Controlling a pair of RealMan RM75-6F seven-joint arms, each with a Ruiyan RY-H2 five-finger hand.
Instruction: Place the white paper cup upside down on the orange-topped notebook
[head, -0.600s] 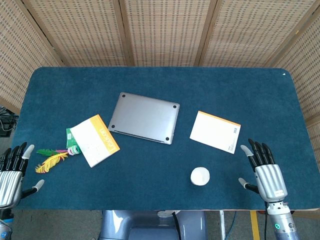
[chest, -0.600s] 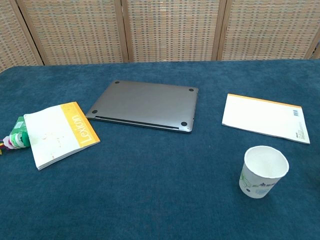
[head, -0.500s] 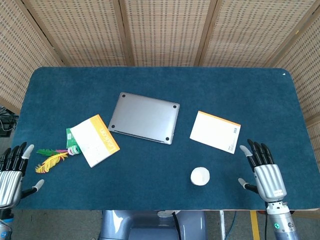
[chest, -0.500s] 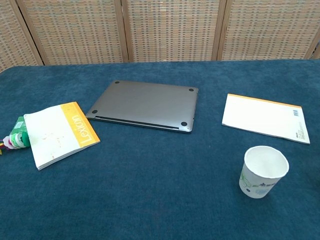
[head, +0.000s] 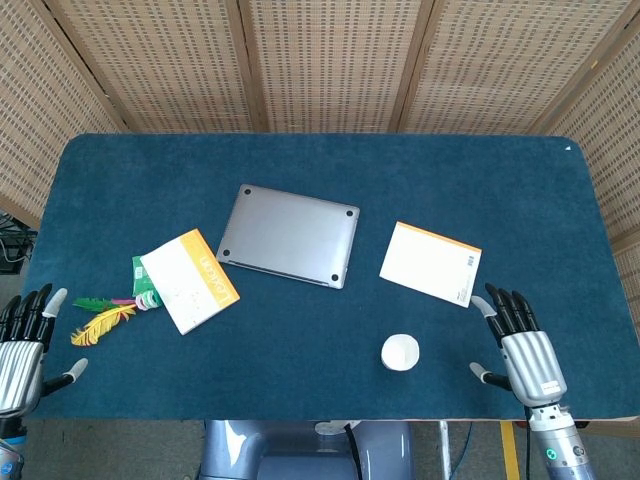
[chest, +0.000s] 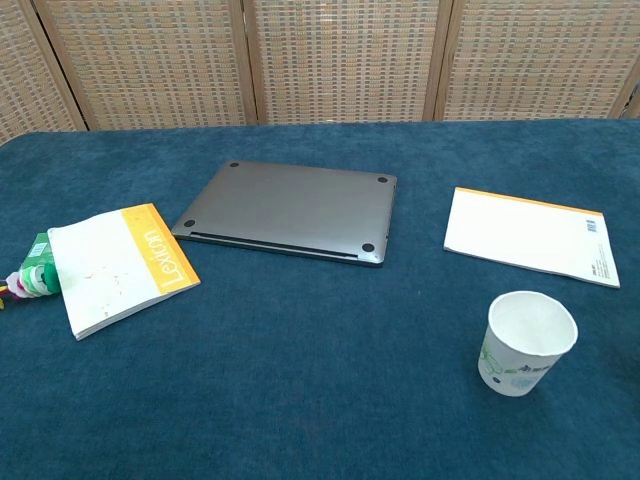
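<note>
- Head view: your right robot hand (head: 527, 352) sits at the lower right of the frame, over the bench's near edge, fingers spread and holding nothing.
- Your left robot hand (head: 22, 350) is at the lower left corner, partly cut off by the frame edge, fingers likewise spread and empty.
- The white paper cup (head: 400, 352) stands upright, mouth up, low in the frame and right of centre, near your right robot hand but apart from it.
- The orange-topped notebook (head: 431, 263) lies flat above and slightly right of the cup, apart from it, its orange strip along the far edge.
- A closed grey laptop (head: 289, 235) lies at the centre, bottom side up.
- A second notebook (head: 189, 280) with an orange side strip lies to the laptop's lower left, partly over a green item (head: 145, 283); coloured feathers (head: 103, 317) lie just left of that.
- The blue bench (head: 320, 170) carries all of these.
- Chest view: neither robot hand shows here.
- The cup (chest: 530, 343) stands at the lower right, open mouth up, with green print on its side.
- The orange-topped notebook (chest: 527, 237) lies beyond it at the right, not touching it.
- The laptop (chest: 291, 210) is at the centre and the second notebook (chest: 118, 268) at the left.
</note>
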